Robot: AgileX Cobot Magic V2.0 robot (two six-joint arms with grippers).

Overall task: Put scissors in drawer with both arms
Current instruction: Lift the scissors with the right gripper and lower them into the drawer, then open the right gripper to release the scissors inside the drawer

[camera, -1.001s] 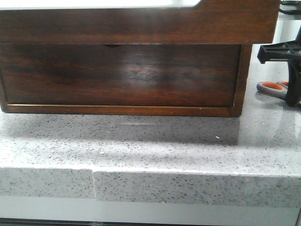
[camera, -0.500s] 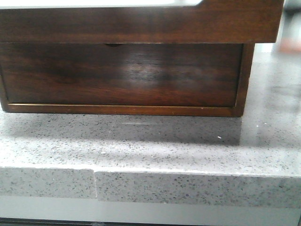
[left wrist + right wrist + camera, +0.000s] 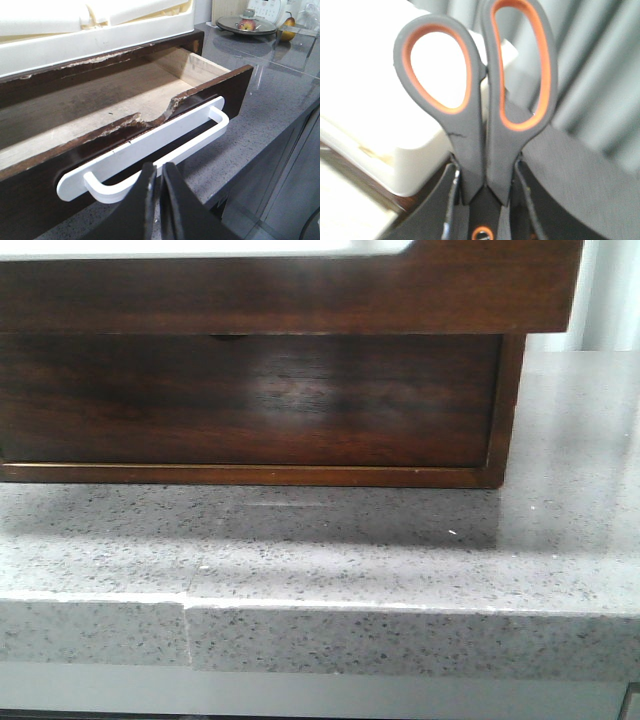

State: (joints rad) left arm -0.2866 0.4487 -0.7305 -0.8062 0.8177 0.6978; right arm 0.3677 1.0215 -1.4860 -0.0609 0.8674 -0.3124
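In the left wrist view the drawer stands pulled open, its pale wooden floor bare and the top edge of its front chipped. A white bar handle runs along its front. My left gripper is shut, its tips right at the handle's bar; I cannot tell whether they touch it. In the front view the same drawer front fills the top, with neither gripper in sight. In the right wrist view my right gripper is shut on the scissors, whose orange-lined loops point away from the wrist.
A like wooden drawer with a small notch sits shut below. A white foam tray lies on top of the cabinet. The grey speckled counter ends in a front edge. A plate with an apple stands far along it.
A second ago the right gripper and the scissors on the counter showed at the front view's right edge; now both are out of that view. The cabinet sits slightly further left in the picture.
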